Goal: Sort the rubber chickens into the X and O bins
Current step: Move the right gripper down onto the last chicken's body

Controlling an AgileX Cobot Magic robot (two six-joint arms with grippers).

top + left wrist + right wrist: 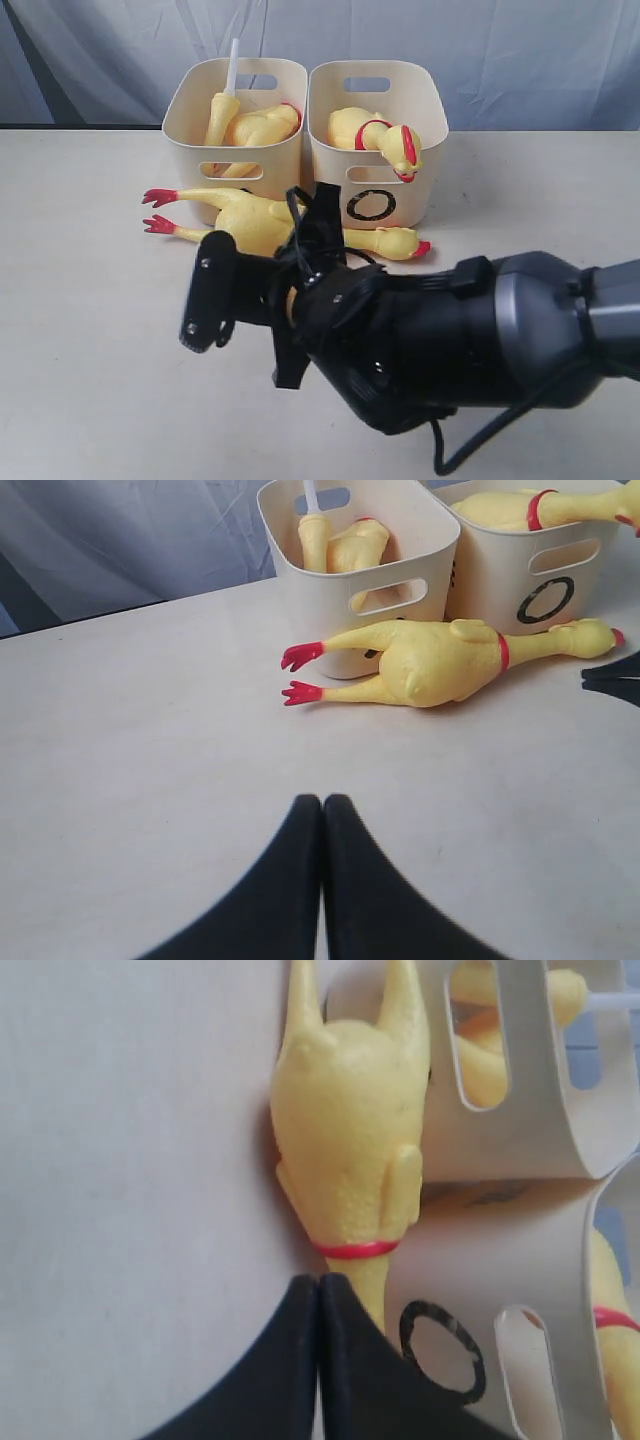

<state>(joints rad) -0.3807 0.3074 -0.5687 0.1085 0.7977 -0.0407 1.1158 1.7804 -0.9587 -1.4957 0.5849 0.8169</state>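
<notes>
left gripper (321,805) clenched, empty, over table (150,730). right gripper (320,1285) clenched, empty, by neck of chicken (250,220) lying before bins. another chicken (370,130) in o bin (420,180), pieces (255,128) in neighbour bin (190,150).

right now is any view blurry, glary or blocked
exterior view: even light, no glare, sharp, but the right arm hides part of the chicken on the table; left wrist view: clear, soft shadows only; right wrist view: very close, that chicken slightly soft, O bin wall looks bowed
</notes>
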